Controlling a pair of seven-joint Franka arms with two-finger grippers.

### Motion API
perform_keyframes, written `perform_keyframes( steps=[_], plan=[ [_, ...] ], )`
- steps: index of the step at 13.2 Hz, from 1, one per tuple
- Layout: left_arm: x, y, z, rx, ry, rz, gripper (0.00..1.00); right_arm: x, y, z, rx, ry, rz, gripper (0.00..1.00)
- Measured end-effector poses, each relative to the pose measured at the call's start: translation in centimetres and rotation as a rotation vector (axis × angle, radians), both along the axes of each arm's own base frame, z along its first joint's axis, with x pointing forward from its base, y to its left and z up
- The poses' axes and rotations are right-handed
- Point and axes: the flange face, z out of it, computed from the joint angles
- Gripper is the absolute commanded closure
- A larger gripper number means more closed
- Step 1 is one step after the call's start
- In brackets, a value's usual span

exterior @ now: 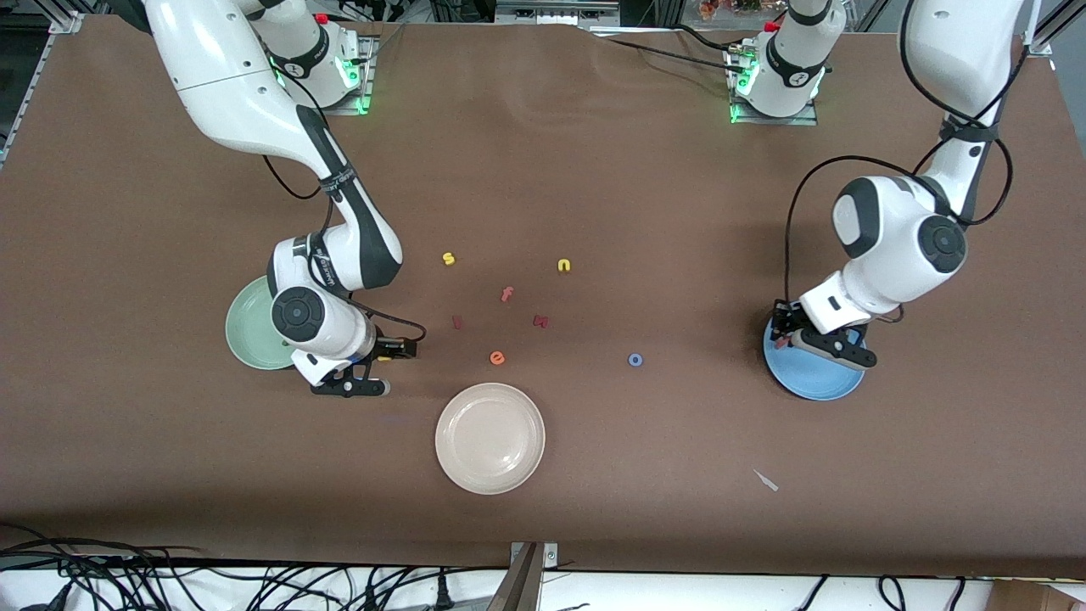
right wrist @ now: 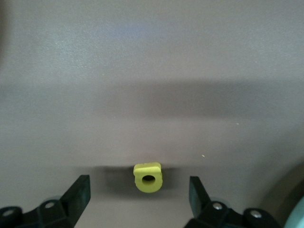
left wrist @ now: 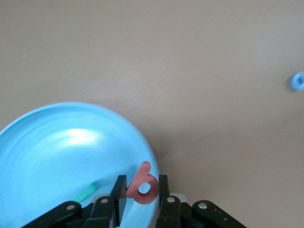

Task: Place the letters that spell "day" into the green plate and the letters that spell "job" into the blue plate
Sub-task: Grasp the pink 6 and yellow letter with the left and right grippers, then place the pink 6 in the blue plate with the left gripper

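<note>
My left gripper [exterior: 785, 339] hangs over the edge of the blue plate [exterior: 814, 382] that faces the right arm's end of the table, shut on the red-pink b [left wrist: 144, 170]. A teal j [left wrist: 86, 192] lies in the blue plate [left wrist: 57, 152]. The blue o [exterior: 635, 360] lies on the table between the two arms. My right gripper [exterior: 386, 365] is low beside the green plate [exterior: 246, 327]. It stands open around the yellow a [right wrist: 147, 177], which rests on the table apart from both fingers. The right arm hides part of the green plate.
A cream-white plate [exterior: 489, 438] sits nearest the front camera. Loose letters lie mid-table: yellow s [exterior: 449, 258], yellow n [exterior: 563, 266], pink f [exterior: 506, 294], orange e [exterior: 497, 358] and two dark red pieces [exterior: 540, 321]. A pale scrap [exterior: 766, 480] lies toward the left arm's end.
</note>
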Motion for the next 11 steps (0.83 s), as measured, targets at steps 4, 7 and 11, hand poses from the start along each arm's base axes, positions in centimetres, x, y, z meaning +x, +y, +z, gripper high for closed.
perform_keyframes(
  steps=[4, 7, 11],
  plan=[
    [-1.0, 7.2, -1.1, 0.031, 0.002, -0.076, 0.65, 0.0, 0.0, -0.5, -0.001, 0.001, 0.0, 0.32],
    [-1.1, 8.2, -1.1, 0.063, -0.001, -0.116, 0.08, -0.1, 0.0, -0.7, -0.001, 0.002, 0.0, 0.39],
    [-0.8, 6.6, -0.5, 0.064, -0.02, -0.148, 0.05, 0.0, -0.2, -0.7, -0.001, 0.001, -0.002, 0.43]
  ],
)
